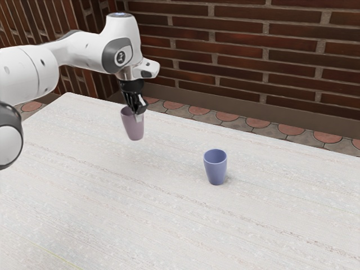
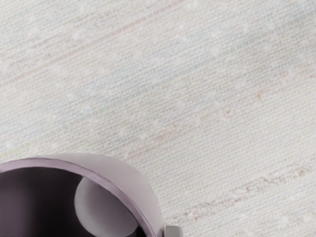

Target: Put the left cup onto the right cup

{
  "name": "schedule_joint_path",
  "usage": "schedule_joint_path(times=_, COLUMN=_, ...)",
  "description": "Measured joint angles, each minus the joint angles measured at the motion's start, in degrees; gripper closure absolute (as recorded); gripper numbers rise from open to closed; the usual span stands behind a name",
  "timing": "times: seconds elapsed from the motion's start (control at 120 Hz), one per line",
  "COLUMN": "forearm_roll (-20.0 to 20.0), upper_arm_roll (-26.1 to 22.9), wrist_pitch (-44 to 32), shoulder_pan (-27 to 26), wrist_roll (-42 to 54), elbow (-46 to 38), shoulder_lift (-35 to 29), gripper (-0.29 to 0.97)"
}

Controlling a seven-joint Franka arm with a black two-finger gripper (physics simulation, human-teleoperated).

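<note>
Clamping the mauve cup (image 1: 133, 128), the end effector (image 1: 136, 111) hangs apart from blue cup (image 1: 215, 167).

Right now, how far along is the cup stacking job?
Done: the end effector is clamped on the rim of the purple cup. In hand: that cup looks lifted just off the table, though I can't be sure. Left: carry it over to the blue cup, which stands apart with nothing on it, and set it on top.

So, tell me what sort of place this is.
Likely a simulated outdoor patio or courtyard: a red brick wall stands behind, scalloped paving tiles cover the ground, and a pale table sits in front.
</note>
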State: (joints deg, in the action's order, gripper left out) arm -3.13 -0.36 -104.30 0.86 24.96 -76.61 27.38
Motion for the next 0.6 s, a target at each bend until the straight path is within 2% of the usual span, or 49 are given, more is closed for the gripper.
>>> schedule_joint_path(times=0.1, forearm_roll=-0.16, upper_arm_roll=0.54, wrist_pitch=0.00, shoulder_pan=-2.67, wrist_roll=-0.63, elbow=-0.20, shoulder_lift=-0.46, gripper=0.79)
schedule_joint_path(times=0.25, forearm_roll=-0.17, upper_arm_roll=4.19, wrist_pitch=0.01, shoulder_pan=-8.65, wrist_roll=-1.55, elbow=-0.15, shoulder_lift=-1.39, gripper=0.79)
schedule_joint_path(times=0.6, forearm_roll=-0.79, upper_arm_roll=4.83, wrist_pitch=-0.05, shoulder_pan=-16.78, wrist_roll=-3.75, elbow=0.65, shoulder_lift=-1.56, gripper=0.79)
